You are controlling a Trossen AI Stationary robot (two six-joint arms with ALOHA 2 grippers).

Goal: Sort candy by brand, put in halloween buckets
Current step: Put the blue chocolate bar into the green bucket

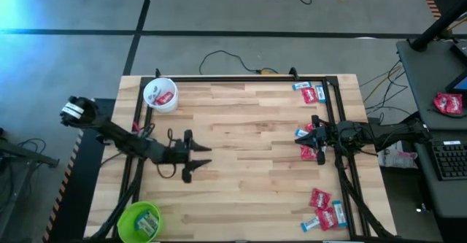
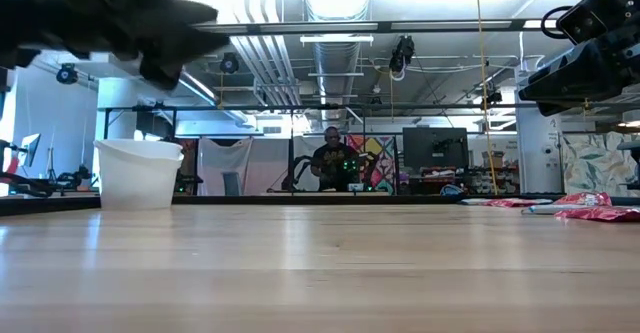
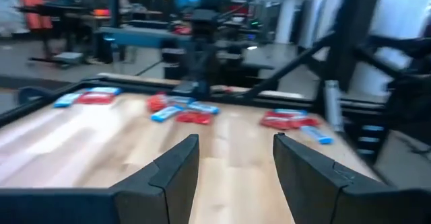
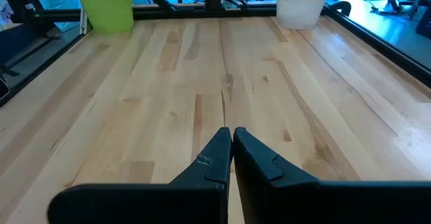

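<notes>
The white bucket (image 1: 160, 95) stands at the table's far left corner with red candy inside. The lime green bucket (image 1: 140, 221) stands at the near left corner with blue candy inside. Both also show in the right wrist view, the white bucket (image 4: 303, 2) and the green bucket (image 4: 108, 5). Red and light blue candy lies in three clusters along the right side: far (image 1: 310, 92), middle (image 1: 310, 148) and near (image 1: 325, 214). My left gripper (image 1: 201, 159) is open over the bare left-centre wood, its fingers (image 3: 182, 167) pointing at the candy (image 3: 182, 113). My right gripper (image 1: 312, 135) is shut above the middle cluster; nothing shows between its fingers (image 4: 219, 153).
A black frame rail (image 1: 241, 79) runs along the far edge and down both sides of the table. A cable (image 1: 226, 57) lies on the floor beyond. The wide middle of the wooden table (image 1: 248, 141) holds no objects. A person (image 2: 333, 158) sits far behind the table.
</notes>
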